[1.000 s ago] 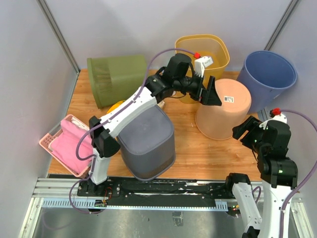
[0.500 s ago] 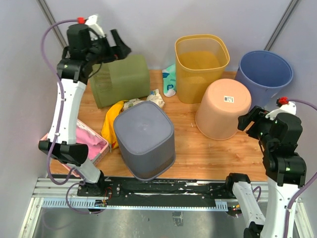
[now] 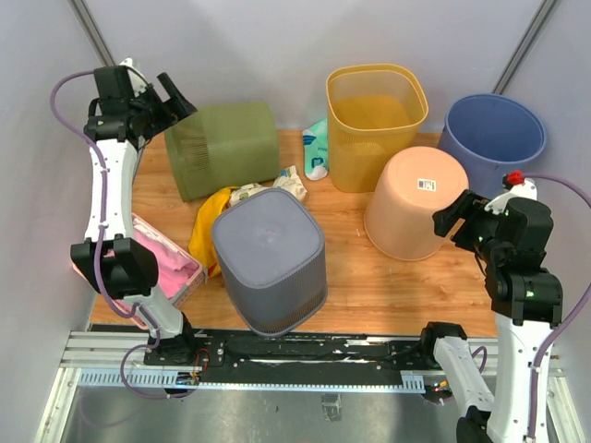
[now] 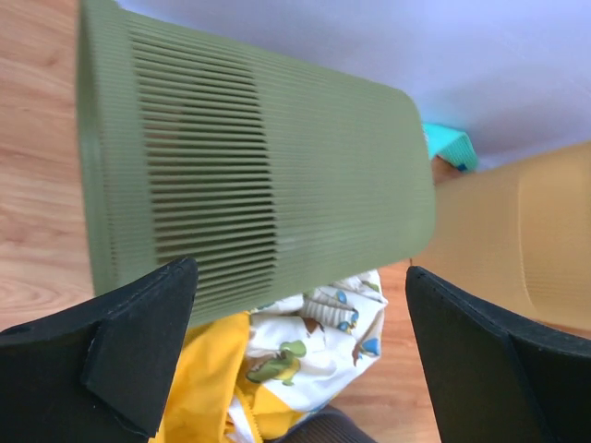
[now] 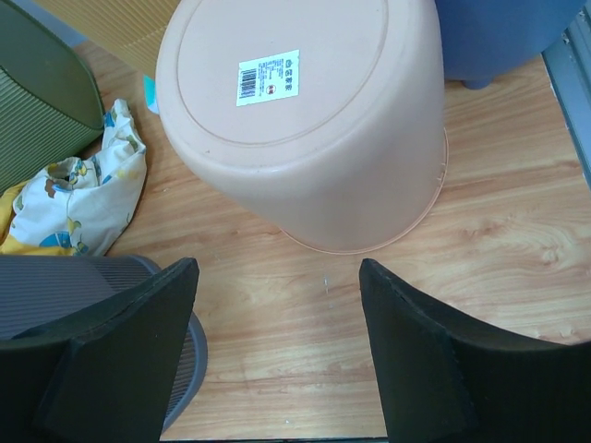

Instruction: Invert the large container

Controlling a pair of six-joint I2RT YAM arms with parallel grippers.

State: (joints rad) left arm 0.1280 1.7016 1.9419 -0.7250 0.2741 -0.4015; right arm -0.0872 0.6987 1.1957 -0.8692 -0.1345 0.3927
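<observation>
A green slatted bin [image 3: 222, 148] lies on its side at the back left, its open mouth to the left; it fills the left wrist view [image 4: 259, 175]. My left gripper [image 3: 169, 103] is open and empty, held above the bin's mouth end [image 4: 297, 305]. A large grey bin [image 3: 270, 258] stands upside down in the middle. A peach bin [image 3: 416, 203] stands upside down on the right [image 5: 305, 129]. My right gripper [image 3: 457, 221] is open and empty, just right of the peach bin, above bare wood [image 5: 277, 277].
A yellow bin [image 3: 374, 115] and a blue bin [image 3: 494, 138] stand upright at the back right. Yellow and printed clothes [image 3: 211, 231] lie between the green and grey bins. A pink basket [image 3: 162, 263] sits at the left edge. A teal pack [image 3: 316, 148] stands by the yellow bin.
My left arm has swung from beside the peach bin across to the back left corner, over the green bin. My right gripper has shifted slightly. The bins have not moved.
</observation>
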